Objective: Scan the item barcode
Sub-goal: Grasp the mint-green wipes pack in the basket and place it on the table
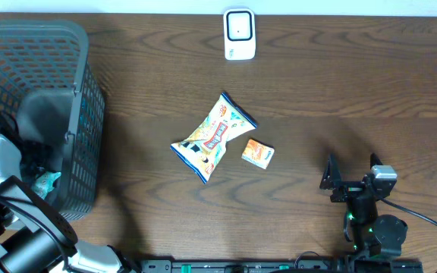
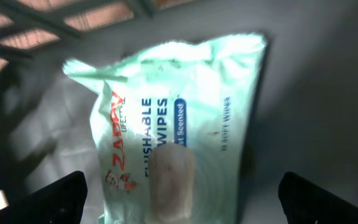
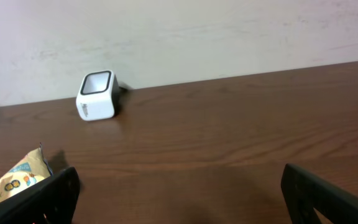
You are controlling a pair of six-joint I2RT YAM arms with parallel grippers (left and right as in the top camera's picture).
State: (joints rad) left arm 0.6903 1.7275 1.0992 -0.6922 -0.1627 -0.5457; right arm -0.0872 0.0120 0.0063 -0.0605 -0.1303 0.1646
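My left gripper [image 2: 191, 202] hangs inside the basket [image 1: 82, 129], jaws spread as wide as they go and holding nothing. My right gripper [image 1: 353, 173] waits well clear of the basket above the bare table [image 1: 355, 91], equally wide and empty.

Directly under my left fingers, on the basket floor, lies the wipes pack [image 2: 173, 118], printed front up. I see no barcode on that face.

Farther out, well outside the basket, sit a snack bag [image 1: 213, 138] and, just beside it, a small orange packet [image 1: 258, 154]. The scanner [image 1: 239, 34] stands farthest from the basket, at the table's back edge.

I judge three risks. The pack is soft film, so closing may pinch only loose wrapper and let it slip. On the lift it could snag the basket's mesh wall. And if the code is underneath, I may show the scanner the wrong face.
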